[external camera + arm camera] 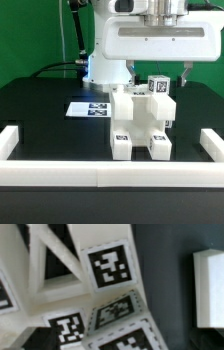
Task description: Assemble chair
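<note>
The chair (140, 125) stands in the middle of the black table, a chunky white assembly with black-and-white tags on its front legs and on its top piece (158, 86). My gripper (160, 72) hangs just above that top piece. Its two dark fingers (186, 72) stand wide apart and open, with nothing held between them. In the wrist view the chair (70, 286) fills most of the picture from close up, showing white bars and several tags (110, 266). My own fingers show at the bottom corners of the wrist view.
The marker board (88, 108) lies flat behind the chair, toward the exterior view's left. A white rail (110, 176) borders the table at the front and both sides, and a stretch of it (208, 286) shows in the wrist view. The arm's white base (105, 65) stands behind.
</note>
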`<state>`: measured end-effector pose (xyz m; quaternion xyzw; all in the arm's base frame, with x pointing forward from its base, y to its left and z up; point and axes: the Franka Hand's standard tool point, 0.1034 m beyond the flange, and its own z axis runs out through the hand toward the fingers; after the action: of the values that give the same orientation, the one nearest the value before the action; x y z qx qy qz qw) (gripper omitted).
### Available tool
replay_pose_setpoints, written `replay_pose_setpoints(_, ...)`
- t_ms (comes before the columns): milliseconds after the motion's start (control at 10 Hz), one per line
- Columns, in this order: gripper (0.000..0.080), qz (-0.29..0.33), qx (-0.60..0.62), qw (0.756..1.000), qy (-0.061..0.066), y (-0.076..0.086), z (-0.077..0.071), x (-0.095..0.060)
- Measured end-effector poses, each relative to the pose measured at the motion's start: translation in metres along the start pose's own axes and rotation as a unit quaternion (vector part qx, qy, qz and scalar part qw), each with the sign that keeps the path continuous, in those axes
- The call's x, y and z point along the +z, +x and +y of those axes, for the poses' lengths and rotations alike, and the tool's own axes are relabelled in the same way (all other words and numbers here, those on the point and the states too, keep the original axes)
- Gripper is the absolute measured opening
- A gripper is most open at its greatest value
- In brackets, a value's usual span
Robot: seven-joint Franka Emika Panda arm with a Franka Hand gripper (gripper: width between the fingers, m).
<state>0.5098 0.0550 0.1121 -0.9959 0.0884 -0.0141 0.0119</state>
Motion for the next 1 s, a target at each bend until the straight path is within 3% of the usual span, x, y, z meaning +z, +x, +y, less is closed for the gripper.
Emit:
replay_pose_setpoints(300,0.0649,0.0,-0.069,0.998,0.0,-0.0005,0.0015,0.0006)
replay_pose_setpoints(500,0.04,0.0,-0.066,0.998,0.0,-0.0005,0.0016,0.0006)
replay_pose_setpoints(600,0.04,0.0,-0.062,0.998,0.0,-0.0004,0.0015,0.0005)
replay_pose_setpoints(700,0.0285,0.0,-0.055,0.999,0.0,-0.0004,0.0016,0.0006)
replay_pose_setpoints(1000,0.0285,0.0,0.006,1.0,0.001,-0.0005,0.0012,0.0006)
